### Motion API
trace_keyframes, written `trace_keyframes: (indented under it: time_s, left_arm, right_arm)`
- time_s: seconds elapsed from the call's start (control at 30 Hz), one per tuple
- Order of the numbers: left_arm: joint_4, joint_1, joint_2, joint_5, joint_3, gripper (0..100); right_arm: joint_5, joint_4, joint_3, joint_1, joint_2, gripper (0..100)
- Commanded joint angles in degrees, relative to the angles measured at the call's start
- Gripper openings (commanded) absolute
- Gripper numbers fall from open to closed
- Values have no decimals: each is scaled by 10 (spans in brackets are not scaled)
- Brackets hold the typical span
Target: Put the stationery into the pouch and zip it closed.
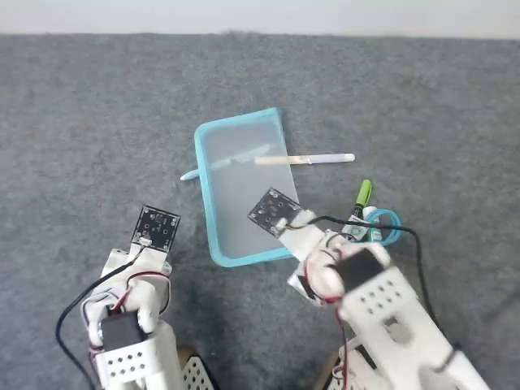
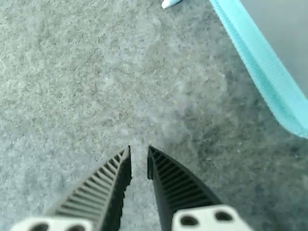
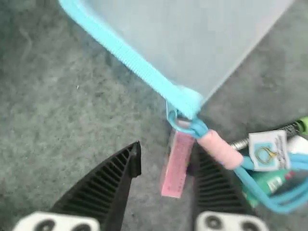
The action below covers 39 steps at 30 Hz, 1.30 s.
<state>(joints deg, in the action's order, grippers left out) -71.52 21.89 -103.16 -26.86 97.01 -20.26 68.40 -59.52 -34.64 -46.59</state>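
The translucent pouch (image 1: pixel 244 191) with a teal zip border lies flat at the table's centre. A white pen (image 1: pixel 305 159) lies across its far right edge. A pale blue pen (image 1: pixel 192 174) pokes out past its left edge. A green marker (image 1: pixel 362 195) and a blue cord loop (image 1: pixel 383 223) lie right of the pouch. My right gripper (image 3: pixel 166 154) is open at the pouch's near right corner (image 3: pixel 190 103), with a pink block between its fingers. My left gripper (image 2: pixel 139 153) is slightly open over bare carpet, left of the pouch's teal edge (image 2: pixel 264 62).
Grey carpet (image 1: pixel 89 122) covers the whole table. A paper label (image 3: pixel 264 151) and a green item (image 3: pixel 262 185) sit tangled in the blue cord (image 3: pixel 269 197) beside the right gripper. The pale pen's tip (image 2: pixel 169 4) lies ahead of the left gripper.
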Motion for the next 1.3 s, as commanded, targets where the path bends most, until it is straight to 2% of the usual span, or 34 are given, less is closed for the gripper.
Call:
trace_keyframes:
  time_s: [0.0, 0.23, 0.57, 0.7, 0.93, 1.13, 1.27]
  left_arm:
    - [0, 3, -11, -8, -4, 51]
    - [0, 3, -11, -8, -4, 51]
    - [0, 3, -11, -8, -4, 51]
    - [0, 3, -11, -8, -4, 51]
    - [0, 3, -11, -8, -4, 51]
    - [0, 3, -11, -8, -4, 51]
    - [0, 3, -11, -8, -4, 51]
  right_arm:
    - [-7, -60, 20, -7, 73, 37]
    - [33, -99, 134, 25, 239, 99]
    - [40, -115, 367, 52, 465, 101]
    - [81, -103, 440, 71, 508, 102]
    - [40, -79, 370, 63, 415, 105]
    - [25, -108, 258, 62, 331, 202]
    - [0, -110, 231, 60, 344, 217]
